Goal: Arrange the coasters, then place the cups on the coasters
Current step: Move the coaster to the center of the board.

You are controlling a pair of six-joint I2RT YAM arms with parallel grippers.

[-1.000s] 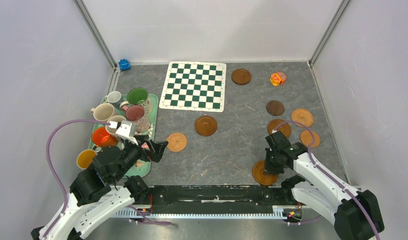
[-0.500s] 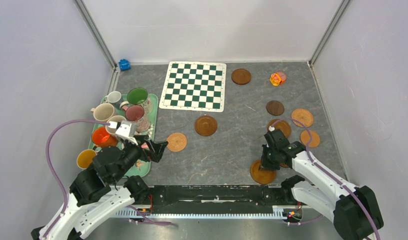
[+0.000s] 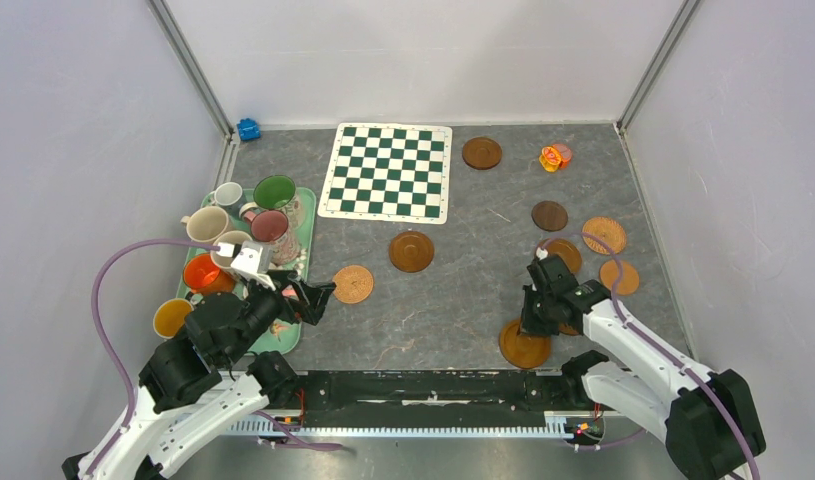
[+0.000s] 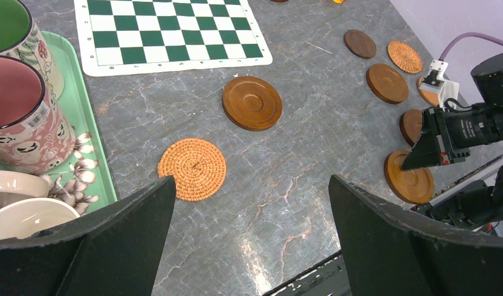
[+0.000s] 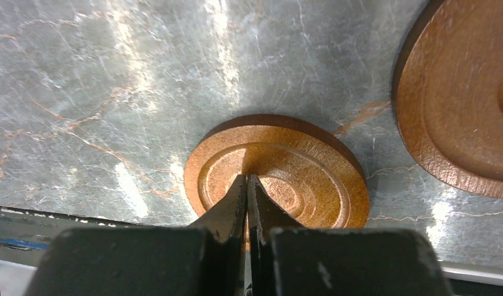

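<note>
Right wrist: arranging step; right gripper [image 5: 247,180], jaws together, tip on wooden coaster [image 5: 304,179]; next, careful slide. Left gripper [image 4: 249,185]: jaws apart.

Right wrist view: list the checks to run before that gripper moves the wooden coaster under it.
1. Right gripper shut, holding nothing: ok.
2. Its tips sit over the recessed centre of the wooden coaster: ok.
3. Tips pressing on that coaster: cannot tell.
4. Coaster flat on the table, apart from the neighbouring wooden coaster: ok.
5. Margin to the table's near edge: not ok, the coaster lies close to it.
6. Left gripper open, empty, well away from the right arm: ok.
</note>
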